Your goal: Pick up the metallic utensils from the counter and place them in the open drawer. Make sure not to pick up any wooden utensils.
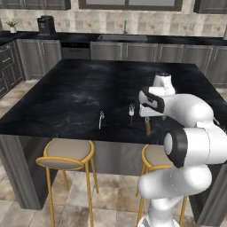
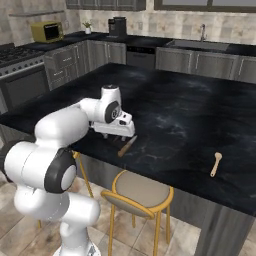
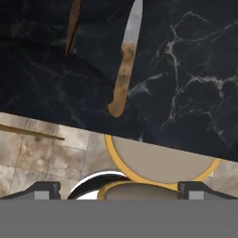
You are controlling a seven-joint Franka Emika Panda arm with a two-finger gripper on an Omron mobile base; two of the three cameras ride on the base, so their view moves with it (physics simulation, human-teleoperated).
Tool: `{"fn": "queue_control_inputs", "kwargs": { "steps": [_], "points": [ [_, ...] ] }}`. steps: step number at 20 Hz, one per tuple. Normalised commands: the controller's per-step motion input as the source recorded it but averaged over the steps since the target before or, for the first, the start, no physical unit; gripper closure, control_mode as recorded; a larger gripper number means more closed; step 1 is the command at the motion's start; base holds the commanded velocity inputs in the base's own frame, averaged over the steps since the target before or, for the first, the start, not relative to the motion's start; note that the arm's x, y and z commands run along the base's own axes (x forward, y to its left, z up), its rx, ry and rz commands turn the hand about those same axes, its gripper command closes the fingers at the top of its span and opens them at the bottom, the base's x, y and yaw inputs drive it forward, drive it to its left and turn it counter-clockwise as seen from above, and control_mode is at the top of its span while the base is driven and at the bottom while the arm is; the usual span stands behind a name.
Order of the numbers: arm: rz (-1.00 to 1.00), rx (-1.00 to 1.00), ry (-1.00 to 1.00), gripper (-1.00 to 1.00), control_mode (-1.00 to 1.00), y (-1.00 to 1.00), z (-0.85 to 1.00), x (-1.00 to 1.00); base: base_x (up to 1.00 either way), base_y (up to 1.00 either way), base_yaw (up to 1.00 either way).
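My gripper (image 3: 119, 190) is open, its fingertips (image 3: 46, 189) wide apart with nothing between them, hovering over the near edge of the black counter (image 1: 80, 88). Just ahead of it lies a knife (image 3: 124, 69) with a silver blade and brown handle, also seen under the hand (image 2: 126, 146). Left of the knife there is a brown-handled fork (image 1: 131, 113), and further left an all-silver utensil (image 1: 101, 119). The tan wooden spoon (image 2: 215, 164) rests far to the right near the counter's edge. The open drawer is out of view.
Two yellow-legged stools (image 1: 66, 153) (image 2: 142, 192) stand under the counter's near edge, one right below the gripper. The back wall has grey cabinets, a sink (image 1: 122, 37) and a coffee machine (image 1: 45, 24).
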Motion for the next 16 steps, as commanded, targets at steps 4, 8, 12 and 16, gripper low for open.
{"fn": "queue_control_inputs", "kwargs": {
  "steps": [4,8,12,16],
  "points": [
    [0.0,0.0,0.01,-1.0,-1.0,-0.08,-0.46,0.32,0.0,0.0,0.0],
    [0.0,0.0,0.03,-1.0,-1.0,0.0,-0.52,0.31,0.0,0.0,0.0],
    [0.0,0.0,0.0,-1.0,-1.0,0.0,-0.35,0.44,0.0,0.0,0.0],
    [0.0,0.0,0.0,-1.0,-1.0,0.0,-0.33,0.53,0.0,0.0,0.0]
  ]
}}
